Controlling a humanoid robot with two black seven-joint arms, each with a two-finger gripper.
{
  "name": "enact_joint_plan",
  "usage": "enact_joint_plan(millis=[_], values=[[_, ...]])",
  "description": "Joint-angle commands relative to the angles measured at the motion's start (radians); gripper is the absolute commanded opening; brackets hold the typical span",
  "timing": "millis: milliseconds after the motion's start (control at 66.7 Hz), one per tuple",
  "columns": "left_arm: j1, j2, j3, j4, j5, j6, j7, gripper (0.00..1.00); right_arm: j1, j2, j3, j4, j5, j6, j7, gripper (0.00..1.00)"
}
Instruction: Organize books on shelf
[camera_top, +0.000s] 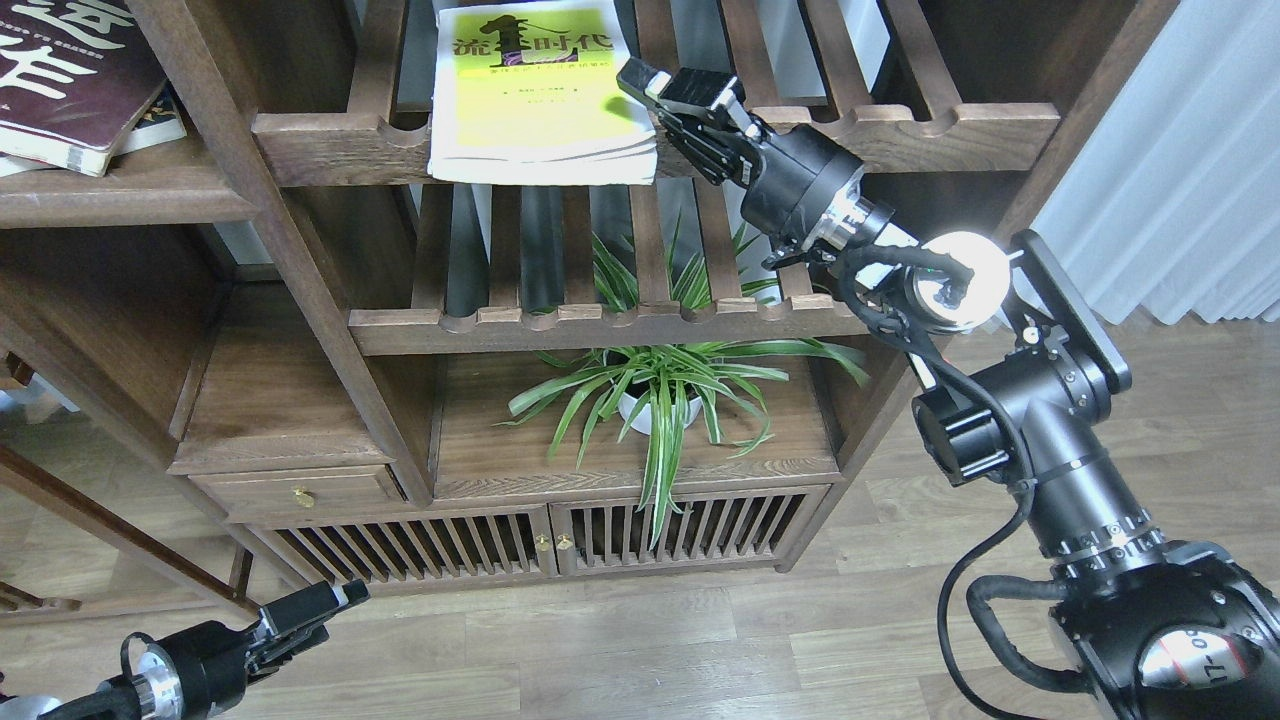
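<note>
The wooden unit (330, 290) fills my view from nine to one o'clock. At eleven o'clock the flat shelf (120, 195) carries the maroon book (70, 70), its big white characters cut off by the frame, on top of a second book whose cover I cannot read. At twelve o'clock the yellow book (535, 85) lies flat on a slatted rack (650, 135), black Chinese title showing. My right claw (650, 85) sits at the book's right edge, fingers slightly apart, gripping nothing. A white pot (655, 410) at centre holds a spider plant (670, 380). My left claw (325, 605), seven o'clock, hangs over the floor; I cannot tell its opening.
</note>
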Motion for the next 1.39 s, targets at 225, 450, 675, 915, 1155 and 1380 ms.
enact_joint_plan(millis=[225,450,675,915,1155,1380], values=[[0.000,-0.006,0.000,0.000,0.002,0.000,0.000,0.99,-0.156,-0.146,-0.006,-0.009,-0.107,-0.001,0.000,0.99],[0.000,-0.011,0.000,0.000,0.005,0.000,0.000,0.99,-0.230,-0.184,-0.005,0.023,-0.106,0.057,0.000,1.00],[0.015,-0.009,0.000,0.000,0.005,0.000,0.000,0.99,-0.268,-0.200,0.000,0.061,-0.098,0.051,0.000,0.99],[0.028,-0.011,-0.001,0.000,0.006,0.000,0.000,0.99,-0.364,-0.186,0.003,0.158,-0.009,0.051,0.000,0.99],[0.029,-0.011,-0.001,0.000,0.015,0.000,0.000,0.99,-0.445,-0.180,0.000,0.221,0.067,0.059,0.000,0.99],[0.031,-0.011,-0.001,0.000,0.015,0.000,0.000,0.99,-0.517,-0.119,-0.006,0.330,0.087,0.014,0.000,0.99]])
